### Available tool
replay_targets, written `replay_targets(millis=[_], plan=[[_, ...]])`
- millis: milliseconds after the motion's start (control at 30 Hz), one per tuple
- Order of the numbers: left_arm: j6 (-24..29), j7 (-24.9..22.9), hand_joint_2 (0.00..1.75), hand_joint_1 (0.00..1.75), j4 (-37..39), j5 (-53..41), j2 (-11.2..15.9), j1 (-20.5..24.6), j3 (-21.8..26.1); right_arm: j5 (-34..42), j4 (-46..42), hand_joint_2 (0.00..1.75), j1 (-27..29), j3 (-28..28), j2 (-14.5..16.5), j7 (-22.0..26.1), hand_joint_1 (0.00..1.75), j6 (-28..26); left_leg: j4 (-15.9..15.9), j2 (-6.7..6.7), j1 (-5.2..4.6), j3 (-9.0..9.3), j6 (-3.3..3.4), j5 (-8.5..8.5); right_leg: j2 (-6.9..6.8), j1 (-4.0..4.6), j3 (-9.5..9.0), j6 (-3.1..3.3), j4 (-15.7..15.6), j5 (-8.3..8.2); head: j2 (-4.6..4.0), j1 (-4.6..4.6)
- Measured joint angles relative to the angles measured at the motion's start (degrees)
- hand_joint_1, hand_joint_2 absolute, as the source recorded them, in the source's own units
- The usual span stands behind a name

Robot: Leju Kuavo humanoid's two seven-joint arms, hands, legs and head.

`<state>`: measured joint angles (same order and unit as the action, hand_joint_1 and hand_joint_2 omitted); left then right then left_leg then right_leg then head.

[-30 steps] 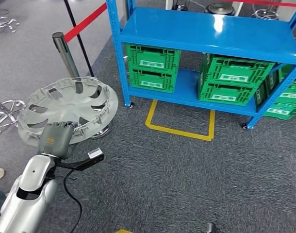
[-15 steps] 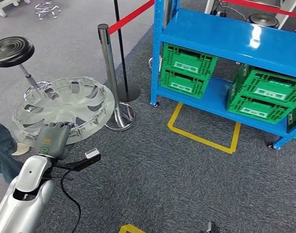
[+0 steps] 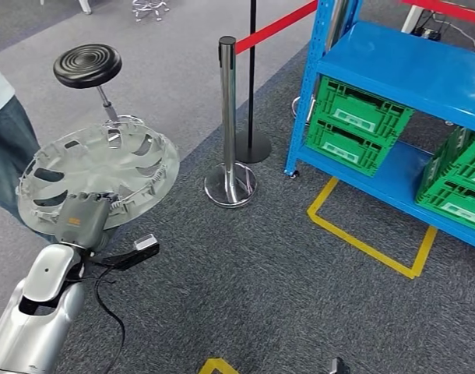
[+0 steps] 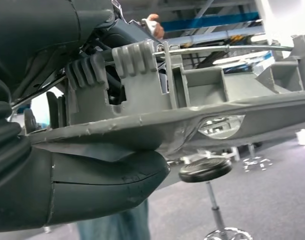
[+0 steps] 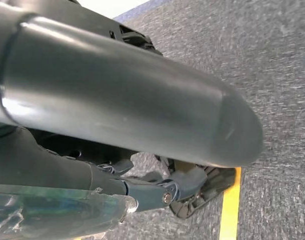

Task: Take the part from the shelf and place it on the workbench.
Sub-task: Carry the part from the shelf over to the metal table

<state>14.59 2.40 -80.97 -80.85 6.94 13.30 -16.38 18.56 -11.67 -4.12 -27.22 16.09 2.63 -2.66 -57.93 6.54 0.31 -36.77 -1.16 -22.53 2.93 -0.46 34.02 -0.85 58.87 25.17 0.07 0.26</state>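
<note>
rightward slid the blue shelf point(image 3: 399, 70) as the view turned; the left hand point(image 3: 82, 220) kept pinching the wheel cover point(image 3: 100, 171) by its near rim. it wanted level carrying, well clear of the stanchion point(image 3: 228, 117). right hand's state: couldn't tell.

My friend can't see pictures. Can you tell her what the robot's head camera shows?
The robot's left hand holds a grey wheel cover flat above grey carpet. Ahead stand a chrome post with red tape and a blue shelf holding green crates.

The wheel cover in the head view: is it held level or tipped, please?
Roughly level. The wheel cover lies flat like a tray, face up, gripped at its near rim by the left robot hand.
</note>
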Motion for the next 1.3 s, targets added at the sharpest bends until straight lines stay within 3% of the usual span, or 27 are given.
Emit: replay_targets(millis=[33,100,167,200,267,333,400,467,533,600,667,700,733,767,833,900,967,1000,1067,1100,1167,1200,1233,1300], plan=[[0.0,0.0,1.75,1.75,0.1,0.0,0.1,0.1,0.1,0.0,0.0,0.00,0.0,0.0,0.0,0.0,0.00,0.1,-1.6,-1.70,-0.13,-0.78,-0.31,-1.01,-0.72,-0.09,-0.14,0.32,-0.2,-0.09,0.00,-0.22],[-0.1,0.1,1.75,1.75,0.2,0.1,0.1,0.5,0.1,0.0,0.0,0.00,0.1,0.0,0.0,0.0,0.00,0.2,-8.2,-4.95,-0.15,-4.04,-0.83,-4.41,-2.26,-0.04,-0.24,0.74,-0.3,-0.04,0.00,-0.66],[-0.1,0.3,1.75,1.75,0.3,0.1,0.1,0.6,0.1,0.0,0.0,0.00,0.1,0.0,0.0,-0.1,0.00,0.3,-14.7,-5.73,0.17,-7.24,-1.21,-6.53,-3.91,-0.02,-0.26,0.82,-0.3,0.08,0.00,-0.67],[-0.2,0.4,1.75,1.75,0.4,0.2,0.1,0.6,0.1,0.0,0.0,0.00,0.1,0.0,0.0,-0.1,0.00,0.3,-15.4,-5.85,0.35,-7.55,-1.35,-6.12,-4.69,-0.04,-0.28,0.80,-0.3,0.15,0.00,-0.67],[-0.3,0.5,1.75,1.75,0.4,0.3,0.1,0.6,0.1,0.0,0.0,0.00,0.0,0.0,0.0,-0.2,0.00,0.4,-10.3,-6.76,0.62,-4.81,-1.52,-2.82,-6.02,-0.08,-0.47,0.56,-0.3,0.33,0.00,-0.69],[-0.4,0.5,1.75,1.75,0.4,0.3,0.1,0.8,0.1,0.0,-0.1,0.00,0.0,0.0,-0.1,-0.5,0.00,0.4,-2.8,-9.45,0.41,-0.78,-1.39,-0.27,-7.12,0.27,-0.74,0.01,-0.2,0.68,0.00,-0.76],[-0.5,0.5,1.75,1.75,0.4,0.4,0.0,1.0,0.1,0.0,-0.1,0.00,0.0,0.0,-0.1,-0.6,0.00,0.3,0.4,-10.59,0.06,0.76,-0.60,0.02,-8.23,0.76,-1.09,-0.60,-0.3,1.04,0.00,-0.64],[-0.6,0.5,1.75,1.75,0.4,0.4,0.1,0.9,0.1,0.0,-0.1,0.00,-0.1,0.0,-0.2,-0.7,0.00,0.3,0.6,-9.06,0.06,0.67,0.40,0.03,-9.21,0.76,-1.43,-1.17,-0.5,1.34,0.00,-0.45],[-0.7,0.5,1.75,1.75,0.4,0.5,0.2,0.9,0.1,0.0,-0.1,0.00,-0.2,0.0,-0.2,-0.8,0.00,0.4,0.7,-7.66,0.27,0.72,1.13,0.18,-7.29,0.52,-0.75,-1.70,1.3,2.84,0.00,-0.25],[-0.8,0.5,1.75,1.75,0.4,0.5,0.1,0.9,0.1,0.0,-0.1,0.00,-0.4,0.0,-0.2,-1.0,0.00,0.4,0.8,-6.37,0.34,0.75,1.71,0.25,-4.03,0.42,2.27,-1.86,8.1,6.42,0.00,0.01],[-0.9,0.5,1.75,1.75,0.4,0.5,0.0,0.9,0.1,0.0,-0.1,0.00,-0.2,0.0,-0.3,-1.1,0.00,0.4,0.8,-4.81,0.18,0.76,1.97,0.22,-2.90,0.50,6.11,-1.74,15.8,9.18,0.00,0.10],[-0.9,0.5,1.75,1.75,0.4,0.5,0.0,0.8,0.1,0.0,-0.1,0.00,-0.1,0.0,-0.3,-1.1,0.00,0.4,0.7,-3.92,0.13,0.79,1.99,0.20,-2.73,0.52,7.04,-1.64,17.1,9.00,0.00,0.13],[-0.9,0.5,1.75,1.75,0.4,0.5,0.0,0.8,0.1,0.0,-0.1,0.00,0.0,0.0,-0.3,-1.2,0.00,0.4,0.7,-3.00,0.12,0.83,1.99,0.20,-2.53,0.51,6.87,-1.52,15.9,7.60,0.00,0.13],[-1.0,0.5,1.75,1.75,0.4,0.5,0.0,0.8,0.1,0.0,-0.1,0.00,0.0,0.0,-0.3,-1.2,0.00,0.4,0.7,-2.11,0.15,0.90,1.95,0.20,-2.08,0.45,5.64,-1.41,12.7,5.39,0.00,0.14],[-1.0,0.5,1.75,1.75,0.4,0.5,0.0,0.8,0.1,0.0,-0.1,0.00,0.0,0.0,-0.3,-1.2,0.00,0.6,0.6,-0.51,0.19,0.92,1.66,0.19,0.49,-0.01,2.15,-1.29,4.4,1.57,0.00,0.12],[-1.2,0.5,1.75,1.75,0.4,0.5,-0.1,1.0,0.1,0.0,0.0,0.00,0.0,0.0,-0.3,-1.2,0.00,0.9,0.6,0.88,0.29,0.56,1.01,0.43,2.40,-0.31,0.17,-1.25,0.5,0.62,0.00,0.08],[-1.4,0.5,1.75,1.75,0.4,0.5,-0.1,0.9,0.1,0.0,0.0,0.00,0.1,-0.1,-0.2,-1.2,0.00,1.0,0.7,2.12,0.54,0.13,0.26,0.77,1.60,-0.24,-0.27,-0.93,0.2,0.65,0.00,0.07],[-1.5,0.5,1.75,1.75,0.4,0.5,-0.2,0.8,0.0,0.0,0.0,0.00,0.1,-0.1,-0.2,-1.2,0.00,1.0,0.5,1.55,0.52,-0.08,-0.05,0.63,0.97,-0.23,-0.37,-0.63,0.1,0.54,0.00,0.06],[-1.7,0.4,1.75,1.75,0.3,0.5,-0.3,0.7,-0.1,0.0,0.0,0.00,0.1,-0.1,-0.1,-1.3,0.00,1.0,-2.7,-1.86,0.30,-1.70,-0.53,-1.34,-0.54,-0.25,-0.62,0.07,-0.3,0.33,0.00,-0.22],[-1.7,0.3,1.75,1.75,0.3,0.5,-0.4,0.6,-0.1,0.0,0.0,0.00,0.1,-0.1,0.0,-1.3,0.00,0.9,-6.1,-3.98,0.19,-3.33,-0.73,-3.08,-1.34,-0.11,-0.67,0.31,-0.3,0.33,0.00,-0.37],[-1.8,0.1,1.75,1.75,0.3,0.5,-0.7,0.4,-0.3,0.0,0.0,0.00,0.2,-0.1,0.0,-1.4,0.00,0.8,-13.6,-5.63,0.31,-7.01,-1.02,-6.14,-3.05,0.02,-0.70,0.59,-0.4,0.43,0.00,-0.47],[-1.8,-0.1,1.75,1.75,0.3,0.5,-0.8,0.2,-0.4,0.0,0.0,0.00,0.3,-0.1,-0.1,-1.3,0.00,0.8,-15.6,-5.81,0.40,-7.95,-1.12,-6.44,-3.86,0.04,-0.72,0.63,-0.4,0.49,0.00,-0.49],[-1.8,-0.2,1.75,1.75,0.3,0.4,-0.9,0.0,-0.5,0.0,0.0,0.00,0.3,-0.1,-0.1,-1.2,0.00,0.8,-15.4,-5.94,0.50,-7.79,-1.18,-5.68,-4.63,0.03,-0.75,0.62,-0.4,0.56,0.00,-0.49],[-1.8,-0.5,1.75,1.75,0.3,0.4,-1.0,-0.3,-0.5,0.0,0.0,0.00,0.2,-0.1,-0.1,-1.0,0.00,0.8,-9.1,-7.49,0.58,-4.34,-1.18,-2.22,-5.97,0.08,-0.96,0.34,-0.4,0.75,0.00,-0.50]])
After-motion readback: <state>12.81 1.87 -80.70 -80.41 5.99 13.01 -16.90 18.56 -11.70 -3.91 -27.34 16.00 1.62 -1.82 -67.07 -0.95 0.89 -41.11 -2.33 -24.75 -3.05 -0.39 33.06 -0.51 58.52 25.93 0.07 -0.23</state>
